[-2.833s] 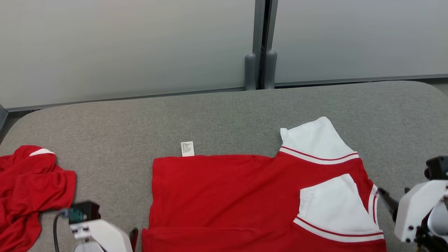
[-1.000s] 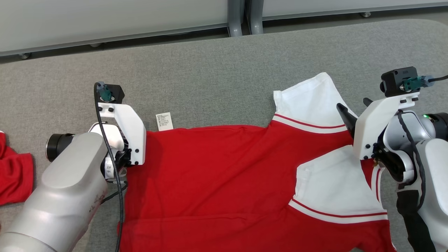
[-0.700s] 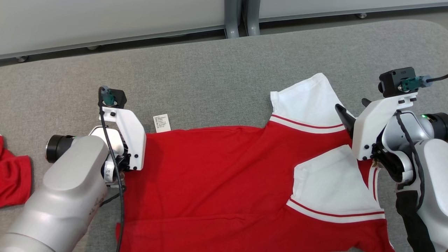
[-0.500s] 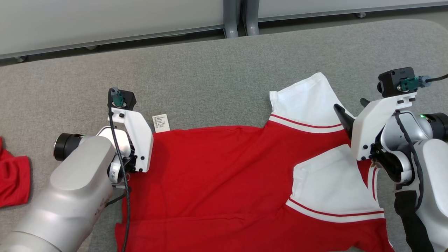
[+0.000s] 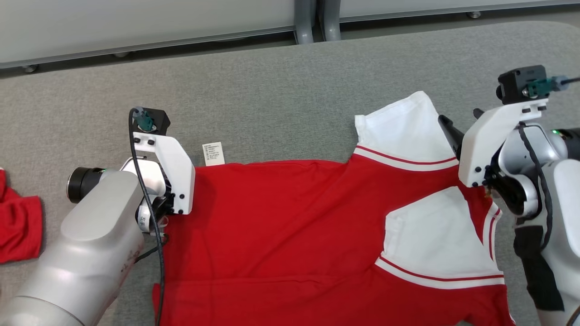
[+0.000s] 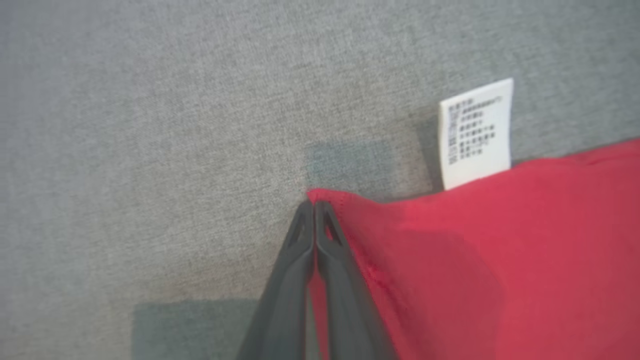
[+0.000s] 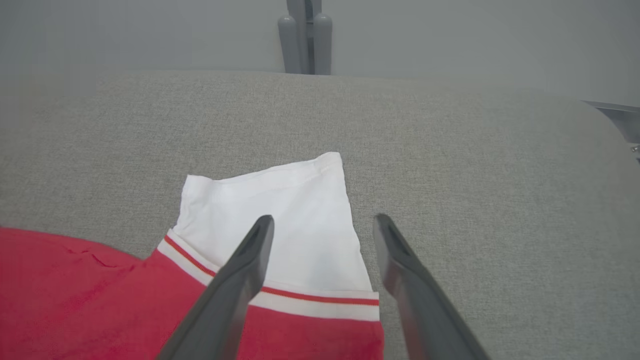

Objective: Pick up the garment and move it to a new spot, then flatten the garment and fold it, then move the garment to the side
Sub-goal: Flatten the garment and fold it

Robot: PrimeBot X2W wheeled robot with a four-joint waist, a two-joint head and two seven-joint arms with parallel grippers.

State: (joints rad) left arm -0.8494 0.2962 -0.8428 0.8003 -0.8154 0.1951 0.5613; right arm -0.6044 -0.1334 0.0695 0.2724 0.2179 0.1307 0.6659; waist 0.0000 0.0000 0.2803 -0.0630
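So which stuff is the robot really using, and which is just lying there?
For the job:
red and white shirt
left pincer, shut on the shirt's corner
right pincer, open over the white sleeve

Just lying about:
crumpled red cloth, at the left edge of the table

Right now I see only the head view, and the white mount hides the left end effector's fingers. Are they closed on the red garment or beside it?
Observer: Closed on it. In the left wrist view the left end effector is shut on the very corner of the red garment; red cloth shows between its fingers.
Operator: And on the other side?
Observer: The right wrist view shows the right end effector open, one finger over the white sleeve, the other over bare grey table beyond the sleeve's edge.
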